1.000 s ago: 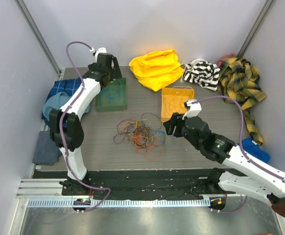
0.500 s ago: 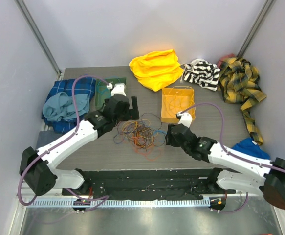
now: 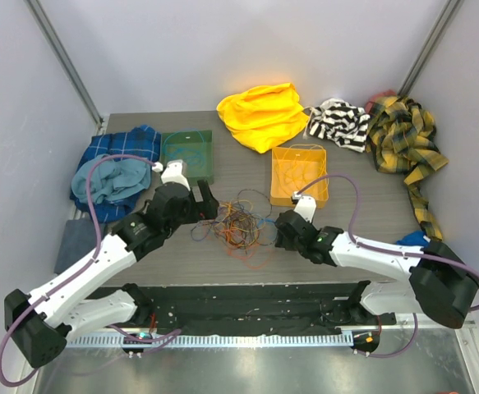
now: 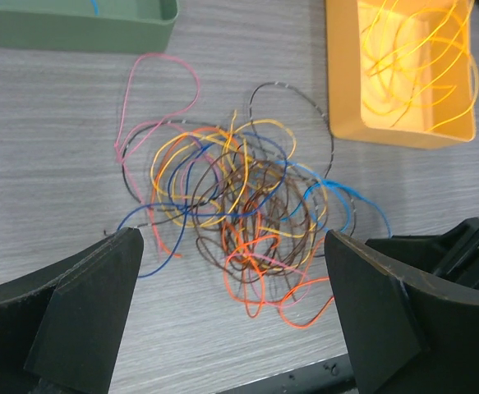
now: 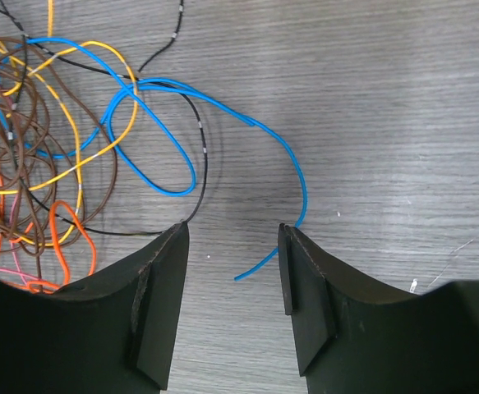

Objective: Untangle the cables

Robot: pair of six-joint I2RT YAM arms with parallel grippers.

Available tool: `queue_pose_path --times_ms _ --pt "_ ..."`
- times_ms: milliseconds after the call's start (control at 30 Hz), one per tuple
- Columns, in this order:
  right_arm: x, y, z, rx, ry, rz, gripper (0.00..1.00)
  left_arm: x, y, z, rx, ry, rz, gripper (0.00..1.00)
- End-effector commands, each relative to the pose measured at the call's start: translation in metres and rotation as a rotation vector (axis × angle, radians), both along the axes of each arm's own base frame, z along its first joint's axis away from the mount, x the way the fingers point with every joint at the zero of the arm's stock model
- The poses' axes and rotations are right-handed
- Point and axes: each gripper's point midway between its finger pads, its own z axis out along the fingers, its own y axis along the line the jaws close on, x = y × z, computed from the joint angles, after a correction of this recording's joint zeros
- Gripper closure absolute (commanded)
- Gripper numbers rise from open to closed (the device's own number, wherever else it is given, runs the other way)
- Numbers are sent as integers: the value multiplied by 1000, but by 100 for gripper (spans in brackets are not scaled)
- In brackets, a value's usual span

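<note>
Two arms: the left arm (image 3: pixel 91 267) and the right arm (image 3: pixel 379 250). Two boxes: one green box (image 3: pixel 181 176) at 11 o'clock and one orange box (image 3: pixel 274 176) at 1 o'clock. One heap of cables (image 3: pixel 237 223) in the middle, too many to count. Seven cloths: yellow cloth (image 3: pixel 262 115), striped cloth (image 3: pixel 338 123), checked cloth (image 3: pixel 403 144) from 12 to 2 o'clock, dark blue cloth (image 3: pixel 132 139), light blue cloth (image 3: pixel 103 180), grey cloth (image 3: pixel 75 246) near 9 o'clock, small blue cloth (image 3: pixel 410 240) at 4 o'clock

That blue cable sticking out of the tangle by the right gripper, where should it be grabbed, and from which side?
Grip the blue cable on its loose tail, which curves away from the tangle over bare table and ends free. Come straight down from above with the right gripper, fingers straddling the strand; nothing crosses it there.
</note>
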Motion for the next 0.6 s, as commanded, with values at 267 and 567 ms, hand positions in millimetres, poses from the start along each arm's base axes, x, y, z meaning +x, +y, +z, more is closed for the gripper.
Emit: queue_pose_path --times_ms 267,567 --pt "6 -9 1 66 -36 -130 46 -11 1 -17 -16 38 -8 2" --pt "-2 -40 14 85 -110 -191 43 -11 -3 -27 -15 66 -18 2"
